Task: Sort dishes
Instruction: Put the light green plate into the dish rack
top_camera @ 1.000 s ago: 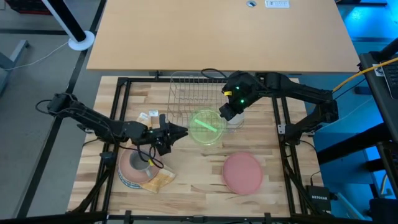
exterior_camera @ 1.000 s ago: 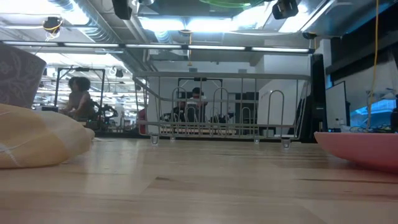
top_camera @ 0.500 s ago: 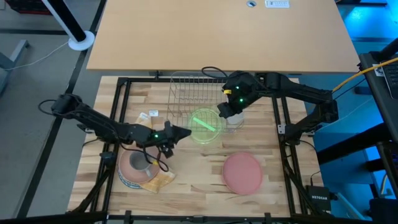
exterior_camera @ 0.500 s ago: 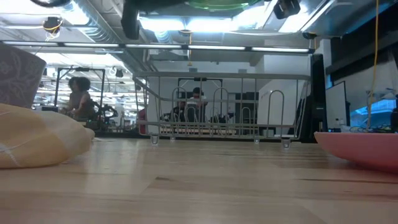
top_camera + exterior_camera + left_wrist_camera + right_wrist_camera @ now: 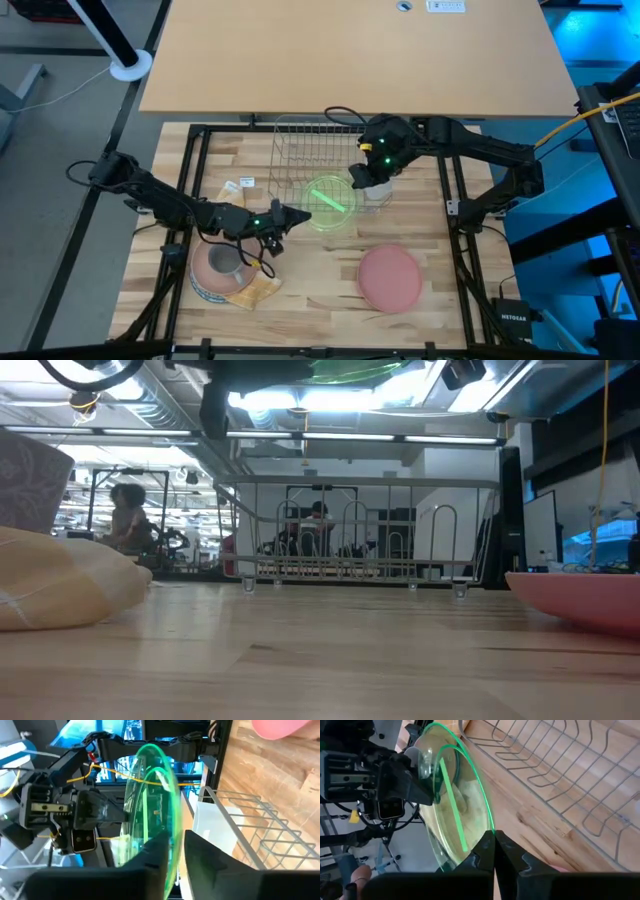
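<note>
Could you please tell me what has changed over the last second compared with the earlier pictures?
The left gripper has advanced toward the clear green-edged plate, and its fingers now straddle the plate's rim. The right gripper stays clamped on the opposite edge, holding the plate above the table. The wire rack, pink plate and cloth have not moved.

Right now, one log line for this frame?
right end effector: shut on clear plate beside rack | left end effector: at plate's opposite rim | pink plate: on table
</note>
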